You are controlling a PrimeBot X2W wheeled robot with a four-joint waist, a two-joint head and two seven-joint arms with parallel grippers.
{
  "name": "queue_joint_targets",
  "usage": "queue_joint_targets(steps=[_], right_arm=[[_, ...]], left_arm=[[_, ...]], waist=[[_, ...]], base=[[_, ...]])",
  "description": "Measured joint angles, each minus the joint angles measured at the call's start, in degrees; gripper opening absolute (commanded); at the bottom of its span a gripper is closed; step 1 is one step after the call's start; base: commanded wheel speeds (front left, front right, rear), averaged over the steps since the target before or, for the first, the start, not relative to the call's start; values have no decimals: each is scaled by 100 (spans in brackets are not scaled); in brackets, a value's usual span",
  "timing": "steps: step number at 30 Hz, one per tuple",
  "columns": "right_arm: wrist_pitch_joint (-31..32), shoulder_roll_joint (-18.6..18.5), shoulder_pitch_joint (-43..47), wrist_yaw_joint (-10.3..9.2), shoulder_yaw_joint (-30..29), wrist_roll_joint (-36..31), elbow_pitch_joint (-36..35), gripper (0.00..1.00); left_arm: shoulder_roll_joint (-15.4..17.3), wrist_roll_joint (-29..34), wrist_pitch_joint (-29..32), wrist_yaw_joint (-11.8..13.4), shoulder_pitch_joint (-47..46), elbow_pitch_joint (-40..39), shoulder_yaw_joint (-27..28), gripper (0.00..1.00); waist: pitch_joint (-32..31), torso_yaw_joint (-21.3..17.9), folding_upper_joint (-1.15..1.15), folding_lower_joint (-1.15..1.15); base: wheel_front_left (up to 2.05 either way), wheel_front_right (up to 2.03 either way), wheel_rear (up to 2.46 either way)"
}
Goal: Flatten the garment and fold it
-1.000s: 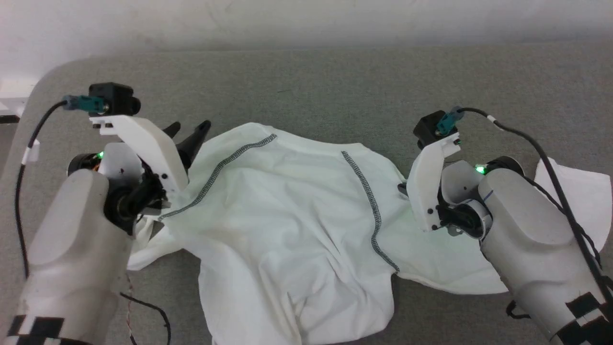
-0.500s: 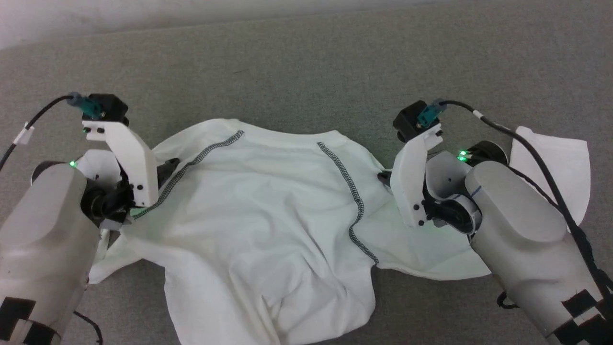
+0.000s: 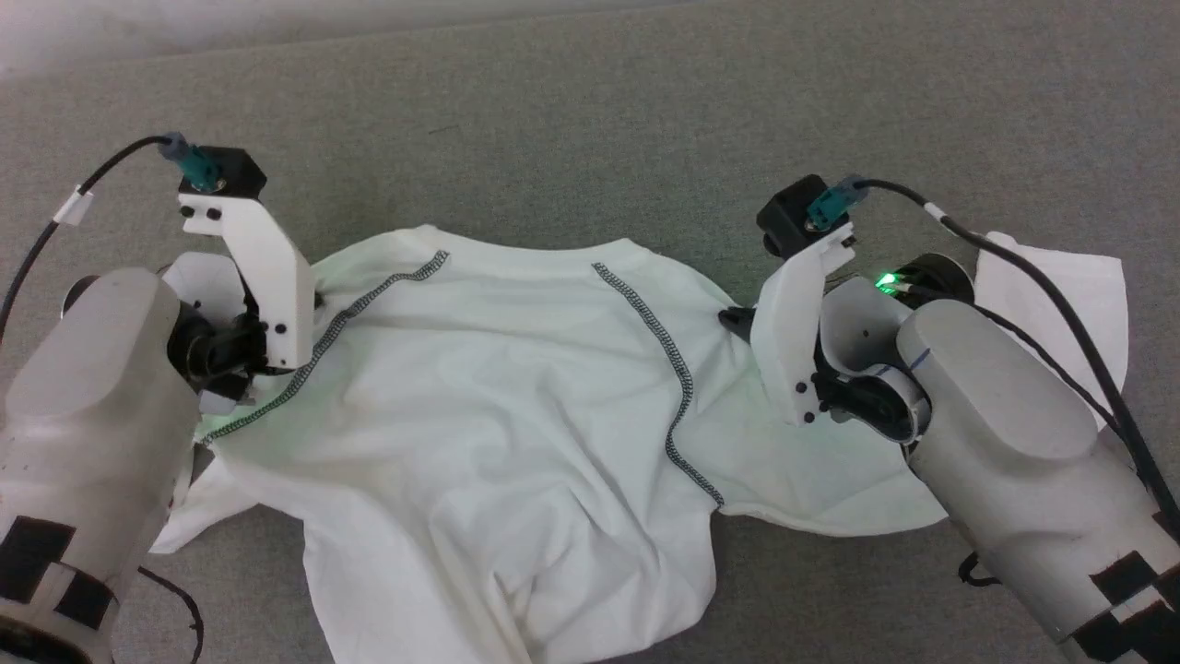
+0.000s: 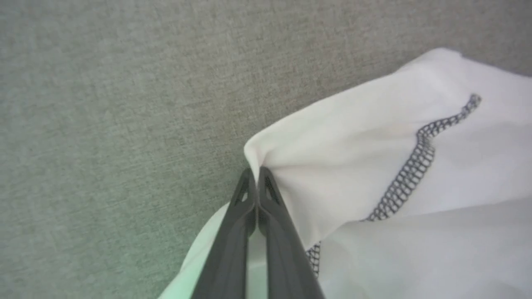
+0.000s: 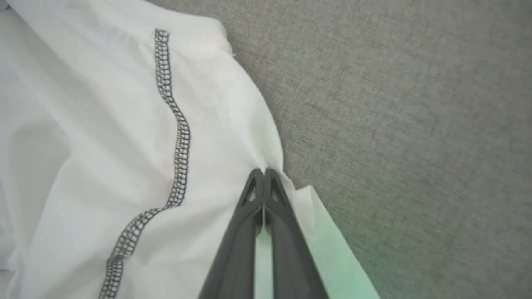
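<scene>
Head view: left end effector [image 4: 254,171], right end effector [image 5: 264,171] pinch opposite garment [image 3: 498,387] edges.

It looks like a robotics lab or test cell. A bench [image 3: 590,138] covered in plain grey woven cloth carries 1 white garment [image 3: 498,415]. There are 2 pale robot forearms [image 3: 1005,397] with black-and-white marker patches [image 3: 1120,590], exposed cables [image 3: 933,212], bracket-mounted wrist cameras [image 3: 221,171] and a glowing green status light [image 3: 887,279].
</scene>
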Motion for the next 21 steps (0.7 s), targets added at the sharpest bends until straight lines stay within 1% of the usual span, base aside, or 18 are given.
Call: queue_joint_targets(steps=[3,6,10,15,18,21], right_arm=[[-247,-93,26,-2,-19,36,45,0],[-599,-188,4,-2,-91,21,83,0],[-1090,-272,-189,-2,-259,-121,227,0],[-1488,-303,-755,-2,-515,-264,532,0],[-1768,-292,-1329,-1,-722,-342,702,0],[-2223,-249,-2013,1,-991,-527,900,0]], left_arm=[[-36,-55,-110,0,1,-18,-178,0],[-79,-8,-457,-5,16,-37,-402,0],[-79,186,-1225,-7,-185,-26,-467,0],[-71,592,-2274,10,-893,125,-427,0],[-69,804,-2927,147,-1445,294,-316,0],[-73,996,-3611,315,-2041,422,-204,0]], waist=[[-147,41,0,1],[-336,90,0,2],[-626,155,0,1],[-941,229,0,-1],[-950,267,0,-2],[-841,286,0,0]], base=[[0,0,0],[0,0,0],[0,0,0],[0,0,0],[0,0,0],[0,0,0]])
